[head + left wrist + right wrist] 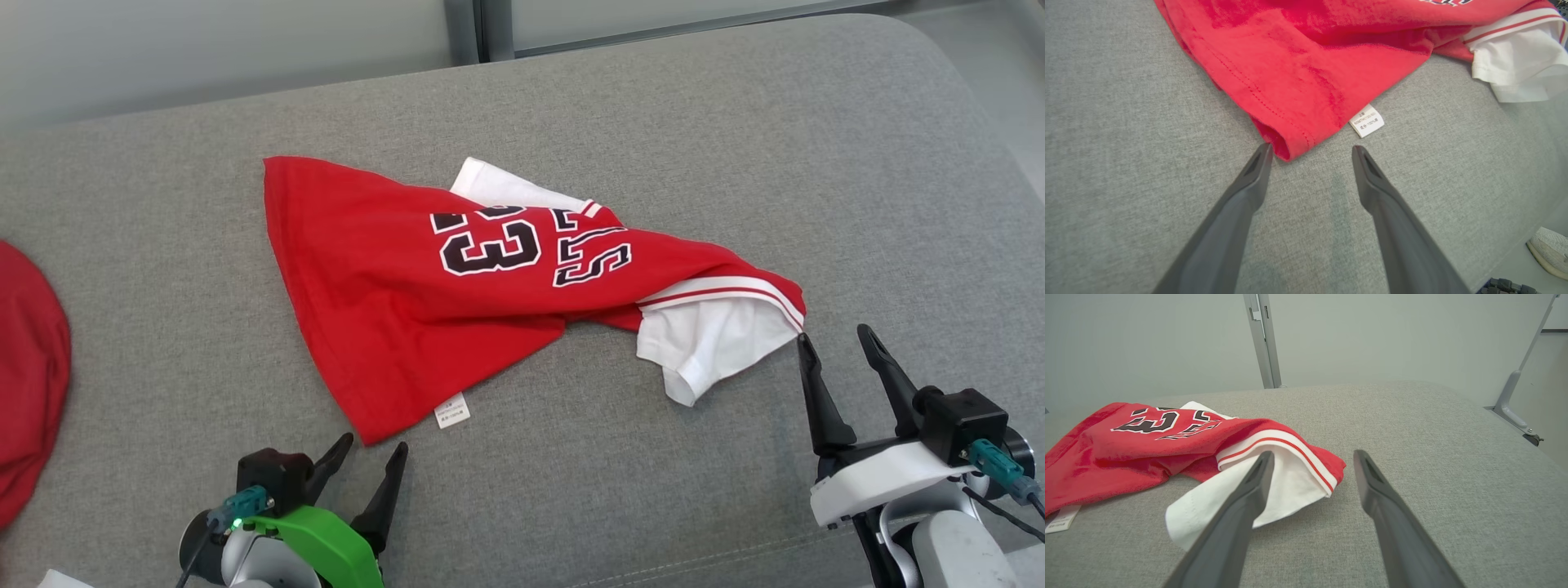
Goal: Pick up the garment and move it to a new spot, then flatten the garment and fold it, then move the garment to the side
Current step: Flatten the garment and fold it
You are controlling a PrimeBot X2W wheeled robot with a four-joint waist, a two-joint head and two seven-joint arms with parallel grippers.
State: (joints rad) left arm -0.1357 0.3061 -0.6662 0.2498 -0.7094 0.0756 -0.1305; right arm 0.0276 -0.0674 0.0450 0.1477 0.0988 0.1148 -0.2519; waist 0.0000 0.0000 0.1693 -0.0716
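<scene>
The garment (392, 286) is a red jersey with black "23" lettering, white sleeves and red-white trim, lying crumpled on the grey cushion (653, 122). Its hem corner with a white care label (451, 411) points toward my left gripper (374, 451), which stands open just short of that corner (1286, 152). My right gripper (833, 336) is open too, its left fingertip at the striped trim edge of the garment (1306, 457), nothing between its fingers. In the left wrist view my left gripper (1310, 150) frames bare cushion below the hem.
Another red fabric piece (28, 376) lies at the cushion's far left edge. Pale wall panels with a metal post (1261, 339) rise behind the cushion. A shoe (1549, 251) shows on the floor past the cushion's near edge. Bare cushion spreads to the right.
</scene>
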